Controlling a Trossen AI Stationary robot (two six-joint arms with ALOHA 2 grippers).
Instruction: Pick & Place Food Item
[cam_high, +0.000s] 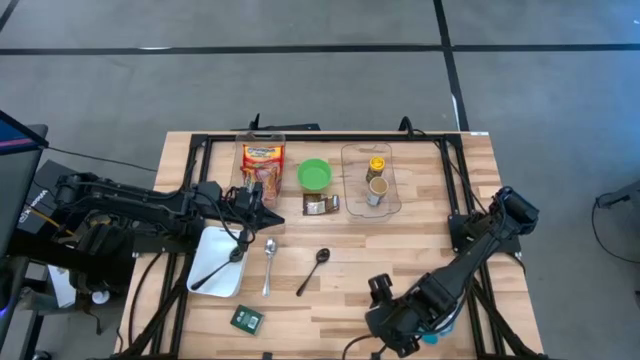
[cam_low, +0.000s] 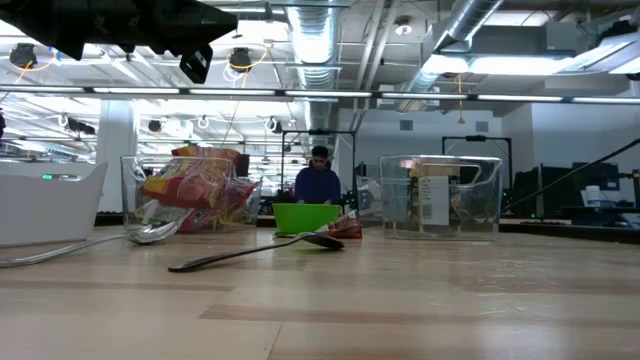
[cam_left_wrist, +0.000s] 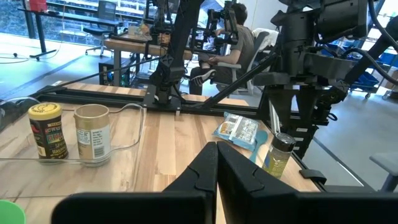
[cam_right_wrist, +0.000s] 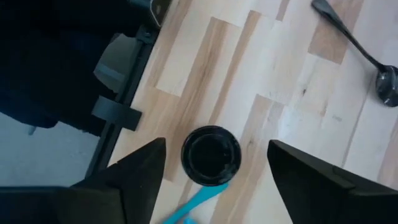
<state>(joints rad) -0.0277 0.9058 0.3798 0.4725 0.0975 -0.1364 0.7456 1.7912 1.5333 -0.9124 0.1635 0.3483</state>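
Plainly, the right arm's (cam_high: 470, 250) jaws stand wide open and hold nothing. They straddle the dark cap of a small bottle (cam_right_wrist: 211, 155), with a clear gap on each side. This bottle, which I take to be the food item, stands upright near the worktop's (cam_high: 330, 310) front right edge, just beside a blue packet (cam_left_wrist: 239, 130). I cannot tell whether its base touches that packet.

The main risk, as I judge it, is tipping:
- The bottle is tall and narrow, so a finger brushing the cap on a slanted move could knock it over.
- If the base sits partly on the packet's edge, it would stand less steadily still.
- The worktop's edge and the dark frame rail (cam_right_wrist: 115, 115) are close, so a toppled bottle could roll off.
- Closing off-centre would push the bottle sideways rather than grip it.

The black spoon (cam_right_wrist: 354, 37) lies well apart and is no hazard. The left arm (cam_high: 130, 205) waits far off near the white tray (cam_high: 215, 270), its jaws shut on nothing.
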